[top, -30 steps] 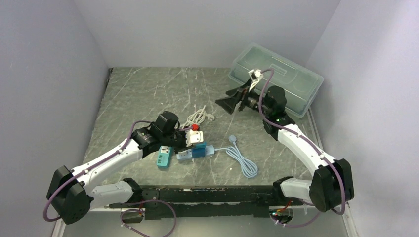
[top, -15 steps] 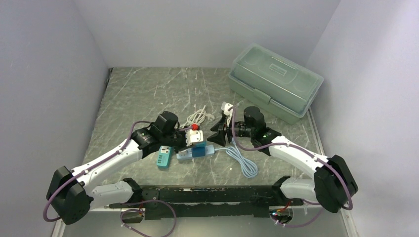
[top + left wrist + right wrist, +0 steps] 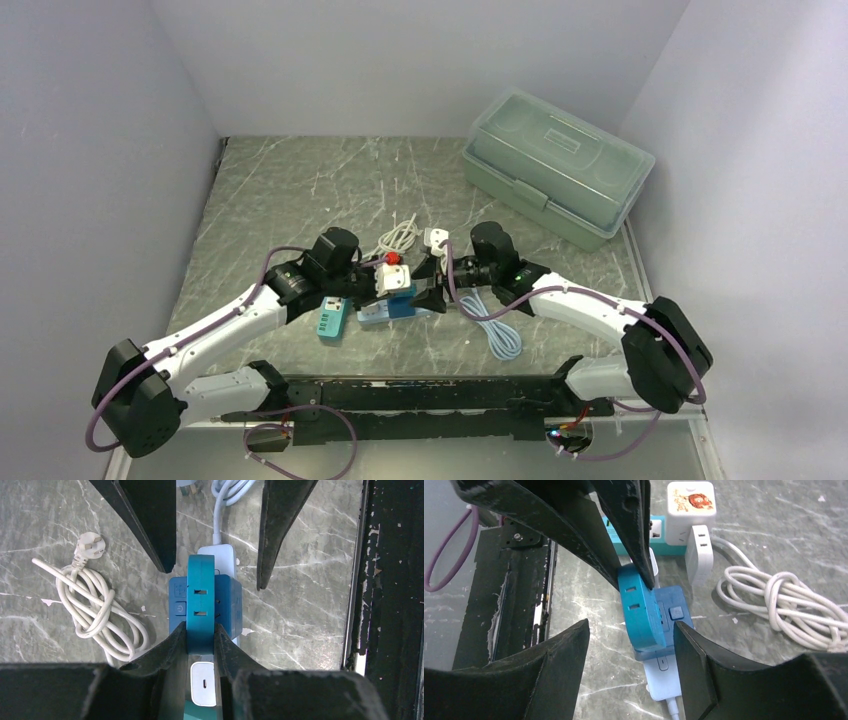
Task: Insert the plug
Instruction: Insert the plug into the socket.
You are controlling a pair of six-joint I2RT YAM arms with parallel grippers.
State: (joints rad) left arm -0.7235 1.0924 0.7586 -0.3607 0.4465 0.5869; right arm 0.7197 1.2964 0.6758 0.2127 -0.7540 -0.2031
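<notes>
- While the left end effector (image 3: pixel 200 642) holds the plug (image 3: pixel 200 602) in the air above the socket (image 3: pixel 176 607), the right end effector (image 3: pixel 631 627), open, straddles the plug.
- It should close on the plug before the left lets go.

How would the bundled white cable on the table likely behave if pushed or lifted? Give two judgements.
The white cable is probably floppy: its thin loops lie loose and uneven. Lifted, it would likely sag, its plug dangling, since that end trails free of the bundle.

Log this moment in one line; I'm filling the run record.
left gripper: shut on blue adapter | right gripper: open, straddling it
</notes>
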